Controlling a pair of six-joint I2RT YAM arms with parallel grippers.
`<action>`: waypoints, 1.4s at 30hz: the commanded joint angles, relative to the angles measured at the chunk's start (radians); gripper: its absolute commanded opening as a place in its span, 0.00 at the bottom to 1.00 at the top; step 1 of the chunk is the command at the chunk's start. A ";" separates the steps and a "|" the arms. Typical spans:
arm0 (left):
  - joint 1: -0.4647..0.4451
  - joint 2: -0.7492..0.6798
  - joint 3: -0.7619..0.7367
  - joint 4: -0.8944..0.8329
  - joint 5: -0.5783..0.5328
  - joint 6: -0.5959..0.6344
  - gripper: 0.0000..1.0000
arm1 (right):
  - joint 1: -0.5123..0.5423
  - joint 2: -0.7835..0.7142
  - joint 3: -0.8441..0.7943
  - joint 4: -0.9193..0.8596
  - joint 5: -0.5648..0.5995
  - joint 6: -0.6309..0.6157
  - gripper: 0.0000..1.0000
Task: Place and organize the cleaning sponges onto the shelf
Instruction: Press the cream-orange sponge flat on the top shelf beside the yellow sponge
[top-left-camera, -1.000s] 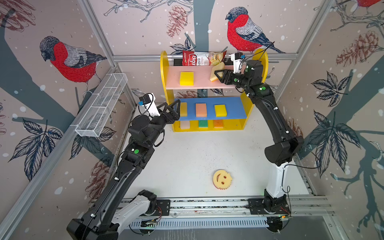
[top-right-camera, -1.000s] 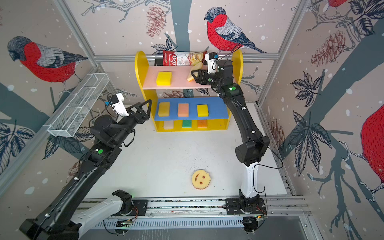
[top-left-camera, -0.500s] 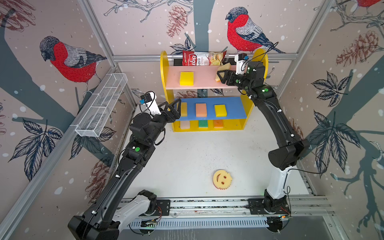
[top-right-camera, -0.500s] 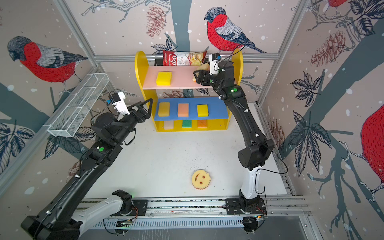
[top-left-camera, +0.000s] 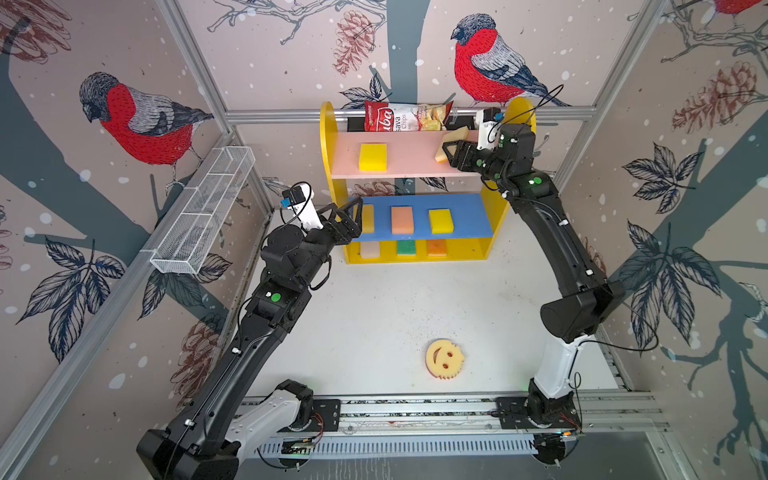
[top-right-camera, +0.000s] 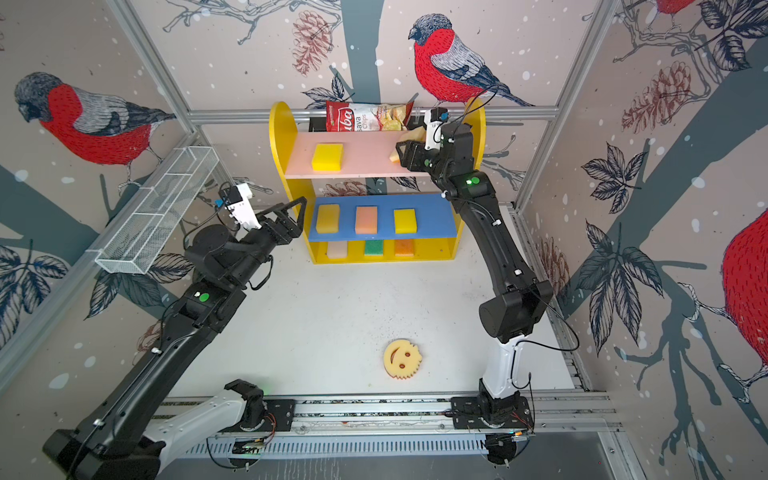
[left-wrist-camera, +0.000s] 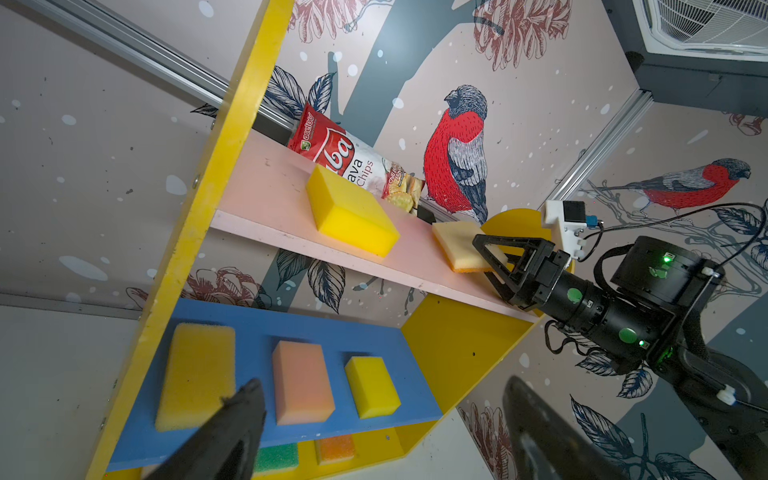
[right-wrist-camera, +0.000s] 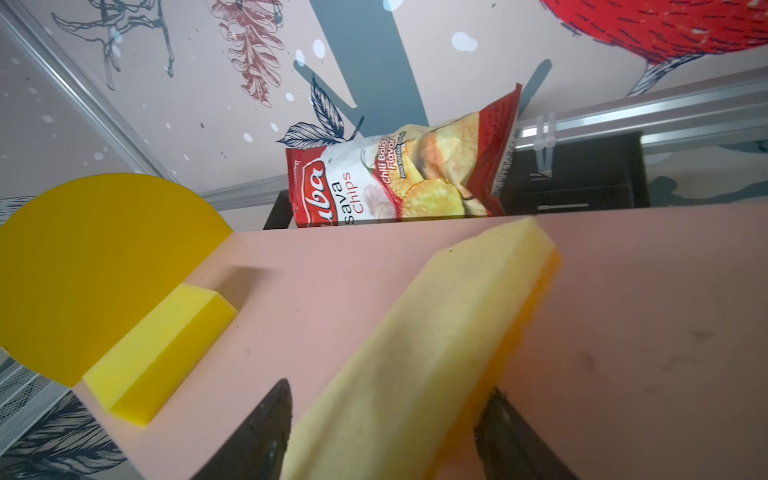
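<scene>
- One cream sponge (right-wrist-camera: 415, 332), tilted, clamped between right fingers (right-wrist-camera: 257, 432) at pink board's (right-wrist-camera: 623, 291) right end.
- Left fingers (left-wrist-camera: 232, 424) wide apart, empty, beside blue board's (left-wrist-camera: 254, 332) left end.

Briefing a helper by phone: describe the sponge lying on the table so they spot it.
Find the yellow-sided shelf at the back, then look forward across the white table. The smiley sponge lies alone: round with a face, unlike the rectangular sponges.

Bullfinch-and-pinecone wallpaper walls (top-left-camera: 266, 54) in aluminium framing (top-left-camera: 270, 114) enclose a white floor (top-left-camera: 374, 307); a wire-mesh rack (top-left-camera: 199, 212) hangs left.
</scene>
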 joint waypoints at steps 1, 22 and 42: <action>0.001 -0.001 0.003 0.014 -0.007 -0.006 0.88 | 0.007 0.016 -0.011 -0.114 -0.099 0.055 0.67; 0.001 -0.001 0.004 0.014 -0.009 -0.006 0.88 | -0.047 -0.141 -0.258 -0.080 0.060 0.021 0.99; 0.001 -0.005 0.003 -0.002 -0.012 -0.003 0.88 | 0.075 0.062 0.025 -0.154 -0.067 0.008 0.99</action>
